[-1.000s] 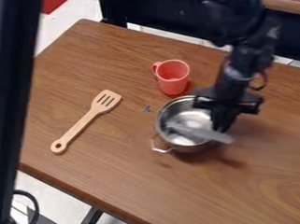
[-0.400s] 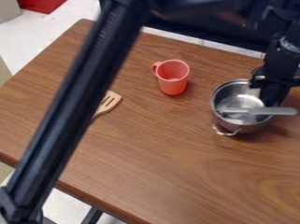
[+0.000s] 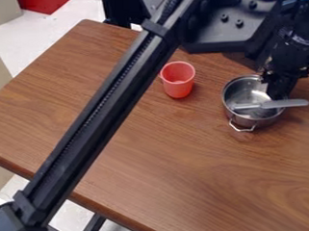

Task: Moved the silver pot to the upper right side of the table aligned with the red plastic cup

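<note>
Cup [image 3: 178, 82] left of the pot [image 3: 247, 93] — inside it, possibly a knife [image 3: 279, 104], one end past the rim.

Brown wood-grain table [image 3: 185, 159] — red plastic cup [image 3: 179, 81] standing upright, silver pot [image 3: 246, 95] to its right

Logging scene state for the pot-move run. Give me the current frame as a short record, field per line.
pot: silver, right of cup in view, slightly nearer the bottom
pot_contents: utensil, grey handle over right rim
pot_lifted: no
cup: red, upright on table
gripper: at pot's upper-right rim
arm: long link crosses the view diagonally, left of cup
</note>
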Controlling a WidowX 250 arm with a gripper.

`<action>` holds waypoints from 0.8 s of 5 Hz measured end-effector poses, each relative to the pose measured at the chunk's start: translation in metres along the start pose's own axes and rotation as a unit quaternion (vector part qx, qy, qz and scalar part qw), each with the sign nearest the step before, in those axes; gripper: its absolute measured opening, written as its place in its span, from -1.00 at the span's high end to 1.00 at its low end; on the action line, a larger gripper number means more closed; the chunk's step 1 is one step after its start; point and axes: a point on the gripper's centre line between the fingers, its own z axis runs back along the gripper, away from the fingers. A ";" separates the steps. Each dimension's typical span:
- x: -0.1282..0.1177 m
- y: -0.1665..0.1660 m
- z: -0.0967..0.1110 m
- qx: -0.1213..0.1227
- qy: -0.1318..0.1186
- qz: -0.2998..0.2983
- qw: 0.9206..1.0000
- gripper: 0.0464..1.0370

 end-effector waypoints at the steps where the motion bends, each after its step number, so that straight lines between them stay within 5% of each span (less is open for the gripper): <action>1: 0.010 0.003 -0.004 0.015 -0.001 0.013 1.000 0.98; 3: 0.017 0.014 -0.009 0.009 0.019 0.015 1.000 0.95; 4: 0.017 0.018 -0.014 0.008 0.037 0.022 0.999 0.67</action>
